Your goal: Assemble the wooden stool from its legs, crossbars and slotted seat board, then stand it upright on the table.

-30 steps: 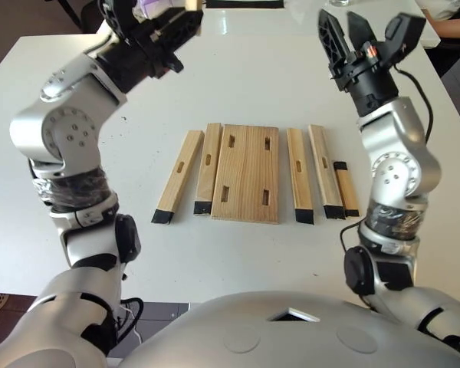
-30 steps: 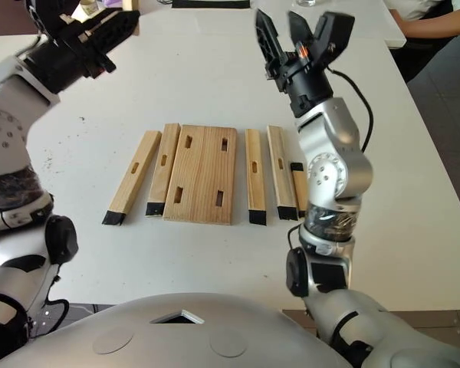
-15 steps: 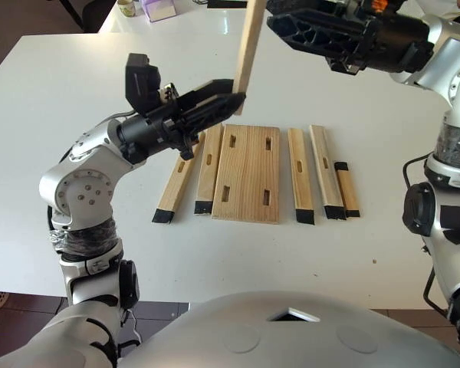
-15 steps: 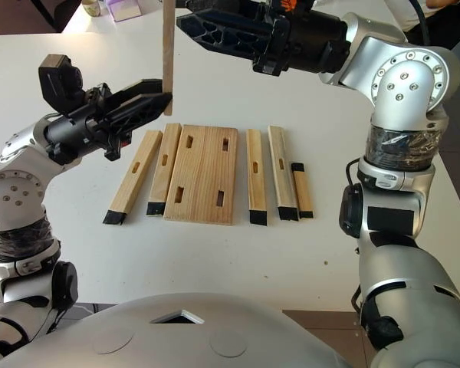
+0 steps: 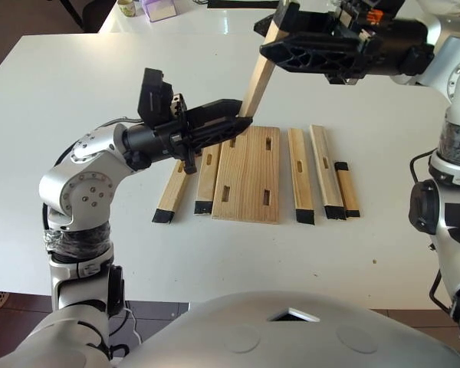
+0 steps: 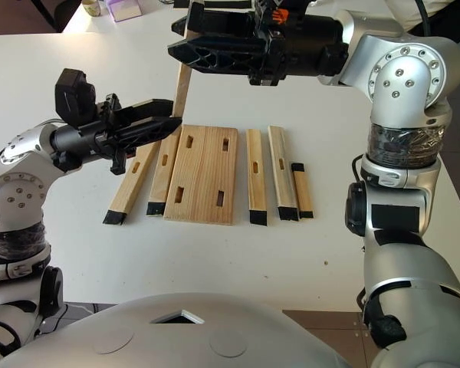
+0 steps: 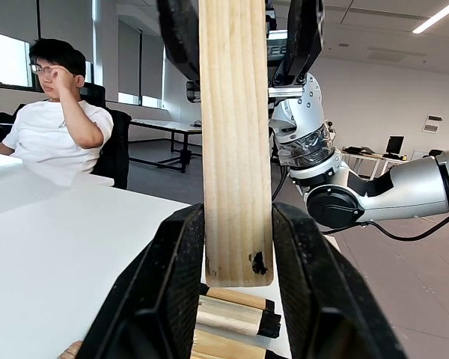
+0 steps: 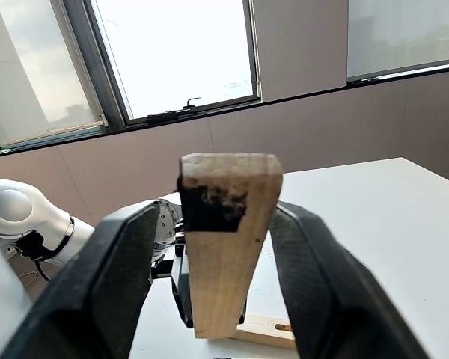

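Observation:
A wooden leg point(image 5: 262, 70) with one black end hangs tilted above the far edge of the slotted seat board point(image 5: 248, 172). My right gripper point(image 5: 270, 40) is shut on its upper part, black end point(image 8: 213, 206) toward the wrist. My left gripper point(image 5: 244, 113) is shut on its lower end, with both fingers point(image 7: 178, 269) pressed against the leg point(image 7: 236, 134). The board lies flat mid-table. Two legs or crossbars point(image 5: 176, 184) lie to its left and three point(image 5: 322, 172) to its right, all flat and parallel.
The white table point(image 5: 77, 92) has free room to the left and in front of the parts. A small purple box point(image 5: 159, 8) and a jar stand at the far left edge. A dark strip lies at the far edge.
The leg has gone from upright to tilted and come lower. My left gripper has shifted right and kept hold of its lower end. My right gripper keeps its hold on the upper part.

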Available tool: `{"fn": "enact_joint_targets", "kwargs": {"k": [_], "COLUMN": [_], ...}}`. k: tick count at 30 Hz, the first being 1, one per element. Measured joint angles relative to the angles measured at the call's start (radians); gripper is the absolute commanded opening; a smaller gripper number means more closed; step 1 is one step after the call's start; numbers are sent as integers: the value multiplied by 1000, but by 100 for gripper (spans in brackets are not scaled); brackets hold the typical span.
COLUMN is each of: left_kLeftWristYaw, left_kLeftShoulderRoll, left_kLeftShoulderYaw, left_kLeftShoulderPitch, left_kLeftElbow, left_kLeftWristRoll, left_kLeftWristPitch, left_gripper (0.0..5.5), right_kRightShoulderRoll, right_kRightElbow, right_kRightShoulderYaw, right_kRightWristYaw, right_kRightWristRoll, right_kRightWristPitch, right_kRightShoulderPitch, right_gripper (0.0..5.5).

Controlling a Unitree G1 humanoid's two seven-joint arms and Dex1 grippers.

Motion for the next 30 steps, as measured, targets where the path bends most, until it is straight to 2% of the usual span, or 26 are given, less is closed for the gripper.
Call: {"fn": "enact_joint_targets", "kwargs": {"k": [6, 12, 13, 17, 20, 25, 28, 30], "left_kLeftWristYaw": [-4, -11, -7, 36, 59, 132, 358, 506], "left_kLeftShoulderRoll": [17, 39, 40, 39, 36, 24, -96, -193], "left_kLeftShoulderYaw": [-14, -38, -44, -49, -63, -54, 19, 49], "left_kLeftShoulderPitch": [13, 33, 33, 31, 33, 80, 77, 74], "left_kLeftElbow": [-11, -19, -17, 17, 26, 112, 167, 183], "left_kLeftWristRoll": [0, 25, 43, 62, 93, 198, 244, 262], "left_kLeftWristPitch": [-10, -45, -55, -58, -71, -137, -203, -233], "left_gripper": [130, 130, 167, 234, 236, 236, 236, 236], "right_kRightShoulderRoll": [-9, -28, -33, -59, -77, -179, -252, -272], "right_kRightElbow": [-16, -32, -33, -46, -65, 67, 238, 287], "right_kRightShoulderYaw": [1, 11, 12, 13, 22, 95, 157, 166], "right_kRightWristYaw": [2, 9, 11, 3, 0, 64, 113, 149], "right_kRightWristRoll": [-2, -2, -6, -54, -151, -447, -639, -681], "right_kRightWristPitch": [0, 9, 8, -34, -154, -526, -791, -874], "right_kRightShoulderPitch": [26, 45, 51, 88, 147, 247, 341, 398], "right_gripper": [131, 130, 130, 130, 130, 130, 130, 130]}}
